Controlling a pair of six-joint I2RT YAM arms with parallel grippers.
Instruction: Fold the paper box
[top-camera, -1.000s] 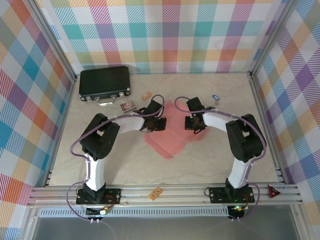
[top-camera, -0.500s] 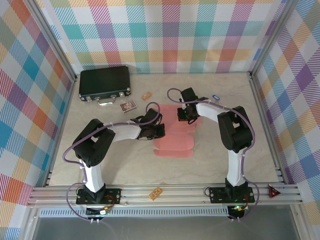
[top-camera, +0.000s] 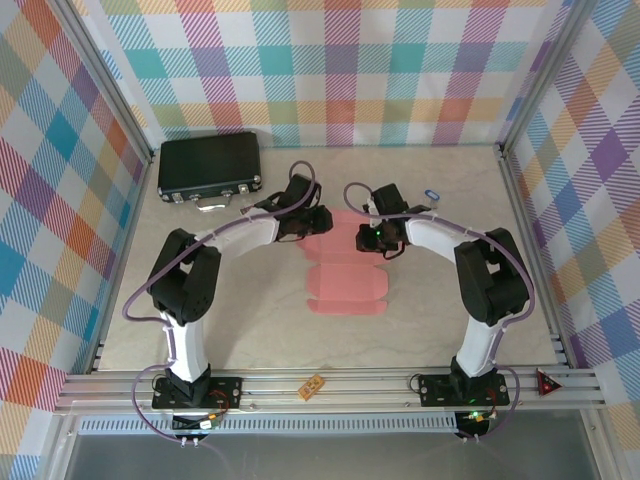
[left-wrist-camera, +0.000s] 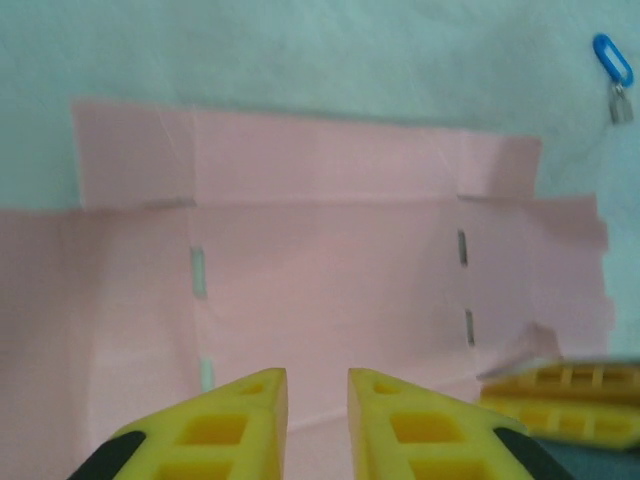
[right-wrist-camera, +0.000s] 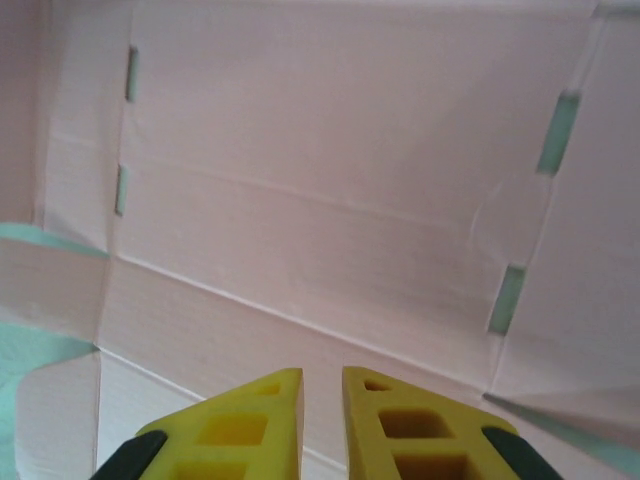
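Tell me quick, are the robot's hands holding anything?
Left gripper: slightly open, holding nothing, over the paper box.
Right gripper: slightly open, holding nothing.

Salmon-pink thin-card paper box (top-camera: 345, 270): plain, one even tone. Table (top-camera: 250, 320): pale beige, faint marbling. Black rectangular hard case (top-camera: 208, 165) at 10 o'clock: silver edging. Enclosure walls (top-camera: 340, 70): multicolour pastel plaid. Left tool (left-wrist-camera: 317, 385) and right tool (right-wrist-camera: 322, 378): yellow fingers, black behind. Small blue ring (top-camera: 431, 193) at 1 o'clock.
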